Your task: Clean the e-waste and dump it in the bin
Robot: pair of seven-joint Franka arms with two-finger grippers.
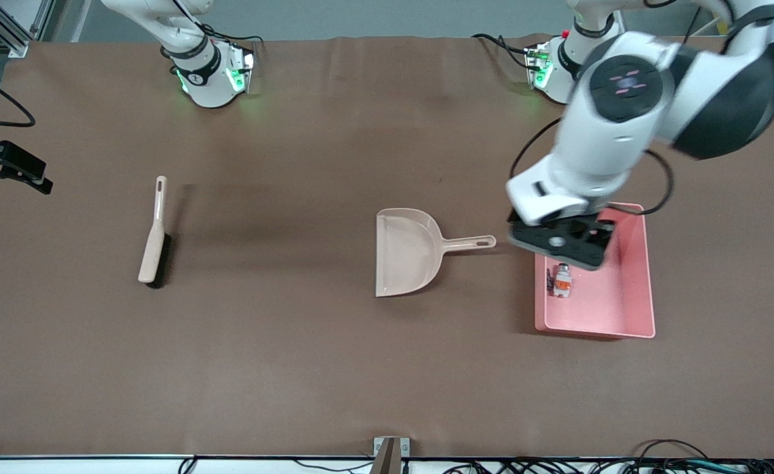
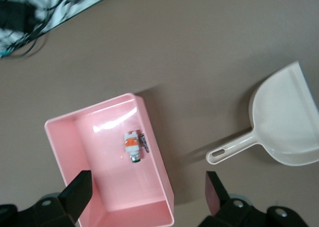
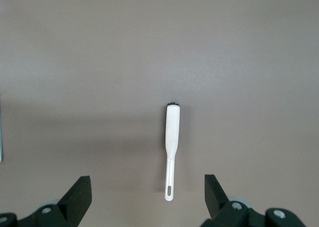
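The pink bin stands toward the left arm's end of the table. Both e-waste parts lie in it: the white-grey block with orange and green marks and the dark piece beside it. They also show in the left wrist view, the block and the dark piece inside the bin. My left gripper hangs open and empty over the bin. My right gripper is open and empty, high above the brush; it shows at the left edge of the front view.
The beige dustpan lies empty on the table beside the bin, its handle pointing toward the bin; it also shows in the left wrist view. The brush lies toward the right arm's end. My black right gripper juts in at that end.
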